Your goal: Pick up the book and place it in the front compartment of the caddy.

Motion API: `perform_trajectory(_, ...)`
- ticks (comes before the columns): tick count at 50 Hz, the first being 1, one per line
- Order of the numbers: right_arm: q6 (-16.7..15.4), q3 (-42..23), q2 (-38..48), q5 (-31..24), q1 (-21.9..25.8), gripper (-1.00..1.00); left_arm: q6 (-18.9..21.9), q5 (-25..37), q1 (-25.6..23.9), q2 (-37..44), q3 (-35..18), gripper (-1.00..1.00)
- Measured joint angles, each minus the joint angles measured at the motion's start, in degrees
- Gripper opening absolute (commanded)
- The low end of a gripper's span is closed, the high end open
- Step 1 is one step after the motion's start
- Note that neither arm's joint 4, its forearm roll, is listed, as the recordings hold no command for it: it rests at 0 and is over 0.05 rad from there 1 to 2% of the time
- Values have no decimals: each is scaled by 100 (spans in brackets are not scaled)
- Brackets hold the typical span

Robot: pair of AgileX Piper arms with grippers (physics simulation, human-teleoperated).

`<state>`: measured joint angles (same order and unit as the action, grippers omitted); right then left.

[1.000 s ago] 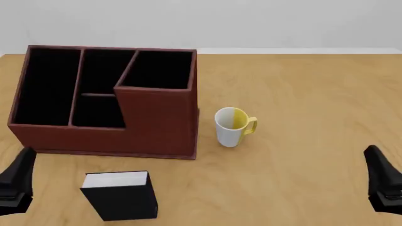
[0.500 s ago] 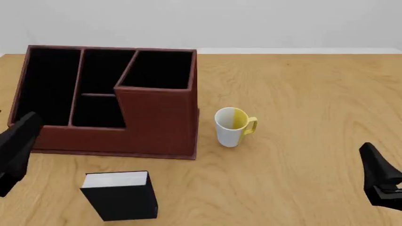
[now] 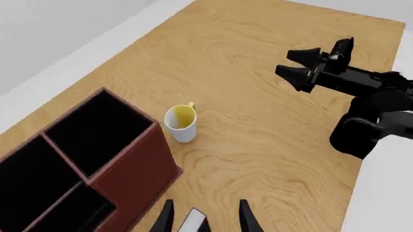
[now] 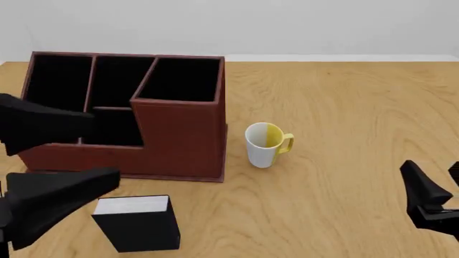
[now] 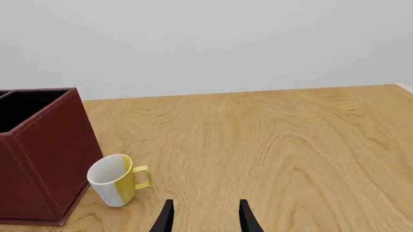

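Observation:
The book [image 4: 136, 223], black with white page edges, stands upright on the table in front of the caddy [image 4: 179, 140], a reddish-brown box with black-lined compartments. My left gripper [image 4: 106, 148] is open and empty, raised close to the camera, over the caddy's front left and above and left of the book. In the left wrist view the gripper [image 3: 205, 202] shows the book's white top [image 3: 193, 221] between its fingers, far below. My right gripper [image 4: 429, 166] is open and empty at the near right; it also shows in the left wrist view [image 3: 310, 67].
A white and yellow mug [image 4: 267, 144] stands right of the caddy; it also shows in the right wrist view [image 5: 116, 186] and left wrist view [image 3: 181, 123]. The caddy's tall right wall [image 5: 38, 154] is beside it. The wooden table [image 4: 358, 107] extends right.
My left gripper has risen from the near left edge and swung right and forward, now looming in front of the caddy. My right gripper has shifted slightly left. The book and mug have not moved.

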<state>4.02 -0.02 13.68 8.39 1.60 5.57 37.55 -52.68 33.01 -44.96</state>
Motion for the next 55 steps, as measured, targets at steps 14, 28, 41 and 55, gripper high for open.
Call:
perform_trajectory(14,23,1,298,205,24,100,150,2344,-1042,921,-1307,100)
perform_trajectory(28,38,1,508,348,32,100,148,3014,-1503,1308,-1127,100)
perform_trajectory(41,51,1,661,458,39,100,625,3175,-1165,1701,-984,100)
perform_trajectory(55,51,1,738,498,80,100,1371,3220,-500,2088,-1187,100)
